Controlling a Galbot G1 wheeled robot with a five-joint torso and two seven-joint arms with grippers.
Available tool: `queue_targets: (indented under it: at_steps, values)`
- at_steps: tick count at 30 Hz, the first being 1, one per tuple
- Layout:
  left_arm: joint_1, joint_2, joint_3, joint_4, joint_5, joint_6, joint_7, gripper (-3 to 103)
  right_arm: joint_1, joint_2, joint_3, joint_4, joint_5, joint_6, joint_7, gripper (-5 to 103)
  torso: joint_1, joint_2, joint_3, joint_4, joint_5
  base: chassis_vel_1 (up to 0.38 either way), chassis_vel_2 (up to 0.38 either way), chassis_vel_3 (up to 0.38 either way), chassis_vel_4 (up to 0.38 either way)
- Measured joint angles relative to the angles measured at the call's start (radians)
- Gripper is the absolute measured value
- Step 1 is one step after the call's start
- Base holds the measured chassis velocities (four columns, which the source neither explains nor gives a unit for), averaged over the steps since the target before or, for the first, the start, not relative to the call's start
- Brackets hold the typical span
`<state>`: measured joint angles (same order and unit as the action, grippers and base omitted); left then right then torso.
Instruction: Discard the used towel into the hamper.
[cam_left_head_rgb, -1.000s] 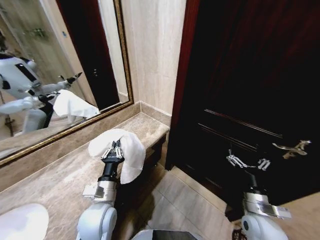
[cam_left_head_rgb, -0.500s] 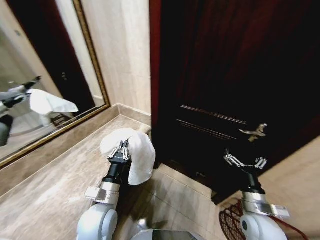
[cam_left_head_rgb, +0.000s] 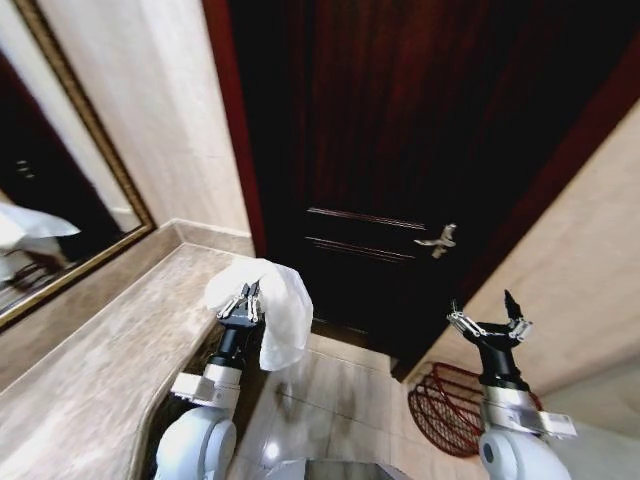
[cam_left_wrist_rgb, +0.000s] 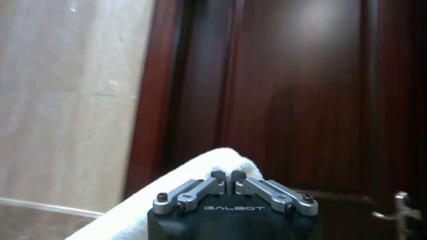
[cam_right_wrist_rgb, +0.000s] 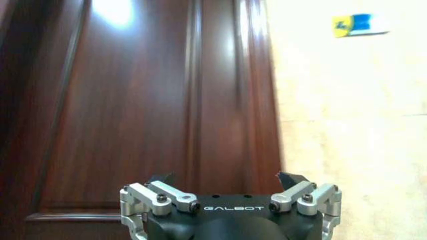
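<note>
left end effector (cam_left_head_rgb: 250, 296) clenches the towel (cam_left_head_rgb: 283, 310) above the tabletop (cam_left_head_rgb: 90, 380) edge. right end effector (cam_left_head_rgb: 489, 322) hangs released over the hamper (cam_left_head_rgb: 448, 408).

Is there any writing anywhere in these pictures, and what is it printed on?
"GALBOT" on the body of the left gripper, which is shut on the white towel.
"GALBOT" on the body of the open right gripper.
A small yellow and blue sticker on the tiled wall: its print is too blurred to read.

A crumpled white cloth towel (cam_left_head_rgb: 278, 305) is hanging pinched above the counter edge; a round reddish-brown wire hamper (cam_left_head_rgb: 448, 408) (partly hidden) is sitting on the floor.
</note>
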<state>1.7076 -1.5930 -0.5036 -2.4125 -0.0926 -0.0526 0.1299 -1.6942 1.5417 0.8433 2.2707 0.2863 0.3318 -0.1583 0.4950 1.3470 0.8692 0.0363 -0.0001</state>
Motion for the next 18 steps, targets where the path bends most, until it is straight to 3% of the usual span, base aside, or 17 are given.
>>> queue_targets:
  at_steps: [18]
  values:
    - [-0.002, 0.002, 0.001, 0.01, 0.001, -0.006, 0.0, 3, -0.013, 0.007, -0.006, 0.006, -0.001, 0.0, -0.006, 100, 0.0, 0.0, 0.0, -0.0001, 0.0, -0.125, -0.125, -0.124, -0.129]
